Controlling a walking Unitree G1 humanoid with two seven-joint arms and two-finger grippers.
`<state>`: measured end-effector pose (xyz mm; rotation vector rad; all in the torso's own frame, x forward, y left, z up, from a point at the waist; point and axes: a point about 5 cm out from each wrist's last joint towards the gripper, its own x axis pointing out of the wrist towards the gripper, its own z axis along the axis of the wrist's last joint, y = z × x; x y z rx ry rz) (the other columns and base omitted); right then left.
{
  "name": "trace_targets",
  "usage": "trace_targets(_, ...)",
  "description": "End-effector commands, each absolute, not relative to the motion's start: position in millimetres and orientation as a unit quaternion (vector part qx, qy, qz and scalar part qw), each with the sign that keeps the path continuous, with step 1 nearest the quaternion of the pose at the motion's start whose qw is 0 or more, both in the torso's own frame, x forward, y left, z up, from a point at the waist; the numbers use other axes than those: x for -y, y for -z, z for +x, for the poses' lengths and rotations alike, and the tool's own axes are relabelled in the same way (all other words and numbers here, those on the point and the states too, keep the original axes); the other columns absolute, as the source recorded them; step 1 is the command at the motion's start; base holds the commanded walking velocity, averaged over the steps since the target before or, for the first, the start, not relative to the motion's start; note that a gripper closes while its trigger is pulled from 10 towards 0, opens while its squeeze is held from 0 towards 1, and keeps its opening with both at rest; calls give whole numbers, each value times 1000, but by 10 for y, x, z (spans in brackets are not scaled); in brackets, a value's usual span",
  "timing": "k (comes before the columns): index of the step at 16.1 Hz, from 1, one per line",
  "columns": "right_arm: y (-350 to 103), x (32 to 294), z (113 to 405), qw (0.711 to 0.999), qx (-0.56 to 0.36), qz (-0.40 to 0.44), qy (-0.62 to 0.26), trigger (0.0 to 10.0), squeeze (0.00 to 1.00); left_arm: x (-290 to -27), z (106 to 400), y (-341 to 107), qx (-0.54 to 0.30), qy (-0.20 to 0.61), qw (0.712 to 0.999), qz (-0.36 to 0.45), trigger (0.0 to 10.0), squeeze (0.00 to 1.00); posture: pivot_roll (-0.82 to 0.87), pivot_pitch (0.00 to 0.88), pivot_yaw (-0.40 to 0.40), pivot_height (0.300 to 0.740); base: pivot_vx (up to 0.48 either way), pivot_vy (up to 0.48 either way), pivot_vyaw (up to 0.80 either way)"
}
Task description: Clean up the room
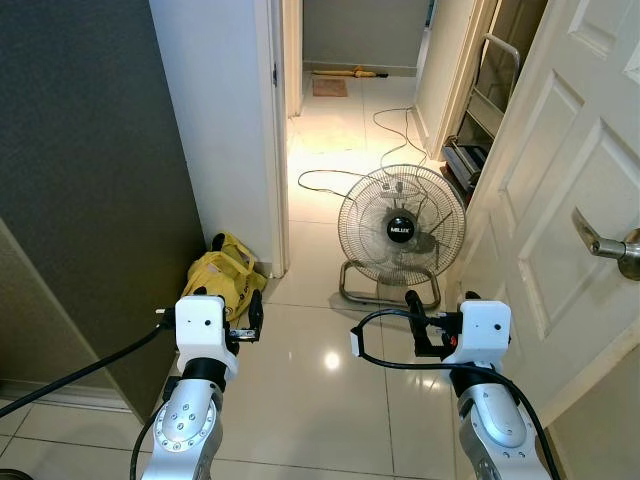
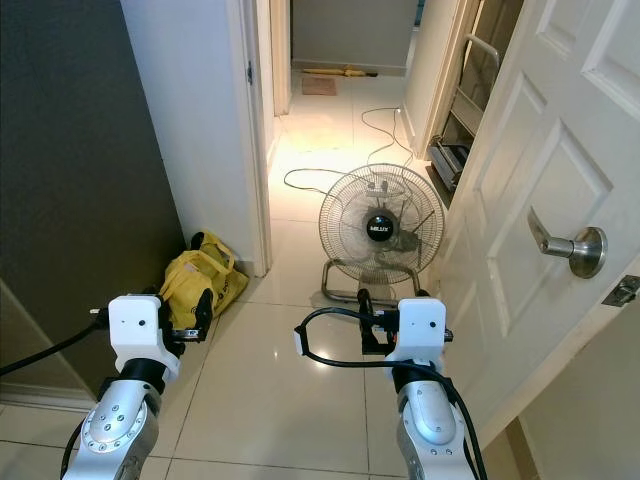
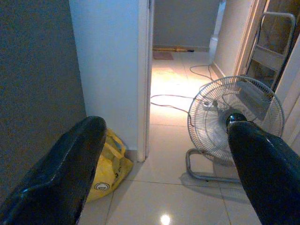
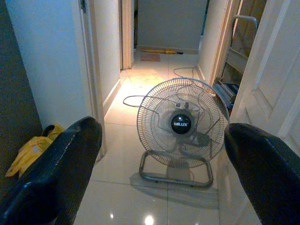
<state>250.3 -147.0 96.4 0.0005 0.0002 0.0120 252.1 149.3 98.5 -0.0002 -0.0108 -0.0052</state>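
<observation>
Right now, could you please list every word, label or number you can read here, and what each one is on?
"MILUX": on the black hub of the floor fan.
A round printed mark on the yellow bag: too blurred to read.
No other text is legible.

1. One floor fan
2. One yellow bag
3. One white door with one handle
4. One stepladder
5. Two grippers, left and right

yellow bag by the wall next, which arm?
Left. The yellow bag lies against the wall on the robot's left, just ahead of the left gripper, which is open. The right gripper, also open, faces the fan.
</observation>
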Motion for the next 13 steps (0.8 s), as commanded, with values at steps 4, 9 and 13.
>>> trace_targets(4, -446, 1794, 2634, 988, -113, 9, 105, 10000, 0, -998, 3135, -806, -58, 223, 973, 33, 10000, 0, -17, 0, -14, 740, 0, 0, 0)
trace_targets(9, -437, 1765, 2630, 988, -115, 8, 99, 10000, 0, -1001, 3123, -777, -64, 226, 971, 45, 10000, 0, -15, 0, -11, 740, 0, 459, 0)
trace_targets(13, -429, 1745, 2634, 989, -117, 8, 90, 10000, 0, -985, 3124, -763, -68, 228, 970, 58, 10000, 0, -19, 0, -7, 740, 0, 240, 337)
